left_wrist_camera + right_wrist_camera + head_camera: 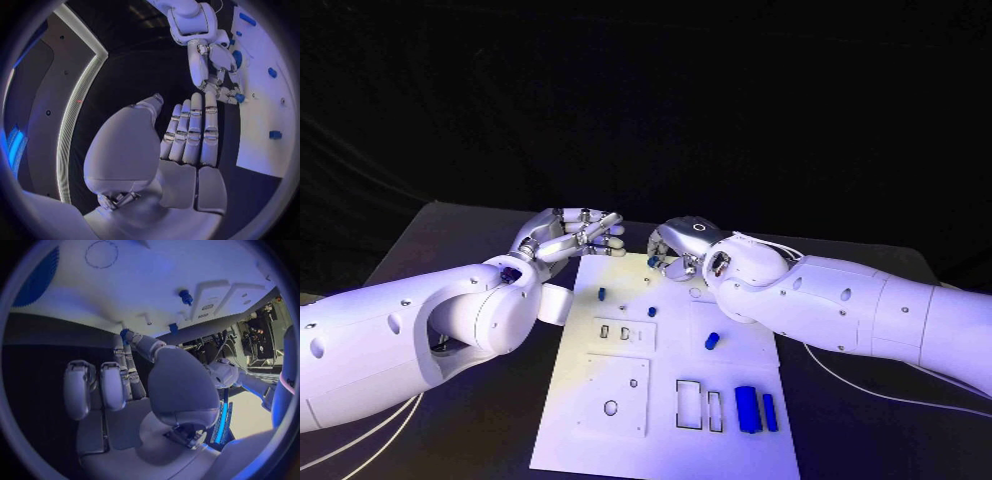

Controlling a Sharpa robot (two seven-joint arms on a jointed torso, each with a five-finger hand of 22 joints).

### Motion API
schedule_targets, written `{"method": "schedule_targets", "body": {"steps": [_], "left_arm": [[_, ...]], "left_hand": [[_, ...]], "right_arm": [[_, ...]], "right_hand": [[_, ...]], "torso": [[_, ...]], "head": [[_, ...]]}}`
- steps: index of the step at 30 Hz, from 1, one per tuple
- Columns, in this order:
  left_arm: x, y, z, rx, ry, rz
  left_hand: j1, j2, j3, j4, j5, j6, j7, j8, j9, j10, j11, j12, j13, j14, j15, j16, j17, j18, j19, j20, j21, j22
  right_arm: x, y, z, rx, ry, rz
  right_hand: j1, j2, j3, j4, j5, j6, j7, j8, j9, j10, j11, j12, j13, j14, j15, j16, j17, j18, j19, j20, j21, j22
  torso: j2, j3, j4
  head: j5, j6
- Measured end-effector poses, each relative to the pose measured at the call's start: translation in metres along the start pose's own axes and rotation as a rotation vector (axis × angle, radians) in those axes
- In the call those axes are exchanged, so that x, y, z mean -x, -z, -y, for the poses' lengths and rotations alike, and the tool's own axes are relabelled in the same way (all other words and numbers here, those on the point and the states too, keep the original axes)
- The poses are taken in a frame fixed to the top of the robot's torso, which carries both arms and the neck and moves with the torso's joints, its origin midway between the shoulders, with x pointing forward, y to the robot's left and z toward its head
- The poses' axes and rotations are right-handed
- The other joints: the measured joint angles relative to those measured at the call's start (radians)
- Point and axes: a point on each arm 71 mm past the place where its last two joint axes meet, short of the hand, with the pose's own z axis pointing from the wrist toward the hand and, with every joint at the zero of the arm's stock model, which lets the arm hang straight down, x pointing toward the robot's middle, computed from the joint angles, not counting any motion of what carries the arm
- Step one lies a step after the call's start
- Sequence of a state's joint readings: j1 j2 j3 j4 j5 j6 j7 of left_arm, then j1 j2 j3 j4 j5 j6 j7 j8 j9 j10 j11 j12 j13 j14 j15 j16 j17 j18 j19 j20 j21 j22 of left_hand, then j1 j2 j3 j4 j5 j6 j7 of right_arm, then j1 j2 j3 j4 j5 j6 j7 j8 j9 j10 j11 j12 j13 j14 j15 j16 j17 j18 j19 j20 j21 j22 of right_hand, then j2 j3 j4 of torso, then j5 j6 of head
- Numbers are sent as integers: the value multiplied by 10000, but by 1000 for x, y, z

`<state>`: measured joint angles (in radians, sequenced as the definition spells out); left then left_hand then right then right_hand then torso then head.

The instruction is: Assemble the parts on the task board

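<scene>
well, no brand, label or readable writing shows on anything.

left hand (571, 236) hovers at the far left corner of the task board (620, 400), above the black table (444, 240). its fingers (194, 132) lie straight and pressed side by side, thumb set apart, and nothing sits in the palm.

right hand (687, 245) is at the board's far edge, curled downward. in the left wrist view its fingertips (226, 92) pinch a small blue part (239, 97) right at the board's edge; the right wrist view shows the same blue piece between thumb and a finger, with two other fingers bent away from it.

the board is a white plate lying flat in the middle of the table, with rectangular cut-outs and round holes. a blue peg (713, 341) lies near its middle, a second small piece (602, 294) near the far left, another (652, 311) between them. two longer blue blocks (756, 409) stand side by side by the near right edge, just beside two empty rectangular slots (700, 405).
</scene>
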<state>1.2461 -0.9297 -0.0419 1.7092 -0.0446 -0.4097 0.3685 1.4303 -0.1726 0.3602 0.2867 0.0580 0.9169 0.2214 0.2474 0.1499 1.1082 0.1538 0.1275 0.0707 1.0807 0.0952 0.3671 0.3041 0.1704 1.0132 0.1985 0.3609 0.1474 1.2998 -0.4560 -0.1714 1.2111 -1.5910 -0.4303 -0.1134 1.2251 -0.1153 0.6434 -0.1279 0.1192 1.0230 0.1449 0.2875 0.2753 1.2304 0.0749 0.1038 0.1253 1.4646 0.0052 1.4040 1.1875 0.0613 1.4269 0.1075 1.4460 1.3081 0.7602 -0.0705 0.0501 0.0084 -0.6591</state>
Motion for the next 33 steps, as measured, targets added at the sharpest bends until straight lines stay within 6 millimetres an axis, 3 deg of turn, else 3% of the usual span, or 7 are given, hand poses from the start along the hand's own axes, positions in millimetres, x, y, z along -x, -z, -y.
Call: {"method": "schedule_targets", "body": {"steps": [11, 14, 33], "left_arm": [[-1, 0, 2, -32, 3, -45], [-1, -1, 3, -45, -1, -48], [1, -1, 4, -67, -18, -21]], "left_hand": [[0, 0, 0, 0, 0, 0, 0, 0, 1, 0, 0, 0, 0, -19, 19, 0, 15, 0, 0, 0, 0, 0], [0, 0, 0, 0, 0, 0, 0, 0, 1, 0, 0, 0, 0, -35, 35, 0, 26, 0, 0, 0, 0, 0], [0, 0, 0, 0, 0, 1, 0, 0, 2, 0, 0, 0, -1, -35, 35, 0, 24, 0, 0, 0, 0, -1]], "right_arm": [[-1, -6, -1, -37, 25, 21], [-1, -6, -2, -37, 27, 6], [-2, -3, 0, -48, 0, 49]], "right_hand": [[-124, 19, 8, 69, -11, -89, 9, -47, 0, -55, 89, -50, 17, 0, 0, 0, -159, 1, -115, 33, -46, -1], [-202, -5, 9, 70, -38, -196, 85, -8, 30, -193, 130, -156, 5, 0, 0, 0, -255, 0, -201, 52, -118, -2], [-201, -6, 47, 108, -115, -211, 65, 55, 367, -191, 53, -187, 33, 0, 0, -39, -314, 0, -201, 53, -118, -4]], "torso": [[17, -18, -5], [18, -25, -11], [13, -26, -26]], "head": [[65, -25], [66, -37], [105, -60]]}}
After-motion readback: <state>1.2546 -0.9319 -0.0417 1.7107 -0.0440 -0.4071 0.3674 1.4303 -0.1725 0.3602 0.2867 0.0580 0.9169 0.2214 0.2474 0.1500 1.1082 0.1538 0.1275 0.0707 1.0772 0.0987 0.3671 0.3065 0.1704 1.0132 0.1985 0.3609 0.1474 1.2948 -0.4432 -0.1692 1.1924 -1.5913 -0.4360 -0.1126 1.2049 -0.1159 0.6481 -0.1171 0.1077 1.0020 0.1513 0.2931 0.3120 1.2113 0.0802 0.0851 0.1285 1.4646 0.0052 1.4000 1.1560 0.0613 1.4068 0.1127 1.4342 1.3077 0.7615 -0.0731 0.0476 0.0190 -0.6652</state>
